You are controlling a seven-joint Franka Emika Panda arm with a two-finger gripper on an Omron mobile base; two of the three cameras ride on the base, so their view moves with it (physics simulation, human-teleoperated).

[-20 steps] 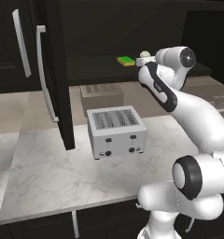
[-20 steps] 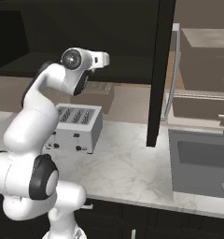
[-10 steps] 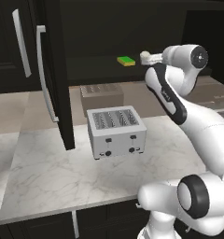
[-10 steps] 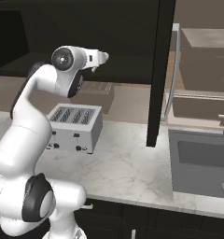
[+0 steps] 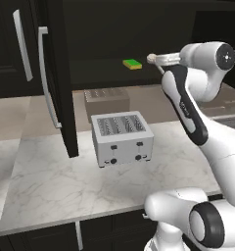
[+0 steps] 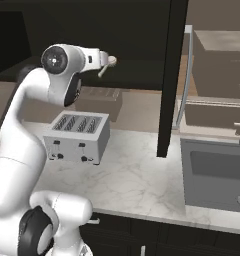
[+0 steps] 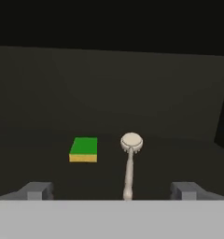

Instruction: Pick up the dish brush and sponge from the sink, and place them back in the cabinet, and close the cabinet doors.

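two tool fingers spread wide, dish brush between, sponge just beside

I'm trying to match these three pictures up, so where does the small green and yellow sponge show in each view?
Left base view: the flat green and yellow sponge lies on the dark cabinet shelf, upper middle.
Right base view: I cannot find it.
Hand view: left of centre, beside the cream-white round-headed dish brush.
Shared landmark: that brush, which also shows at the open hand in both base views.
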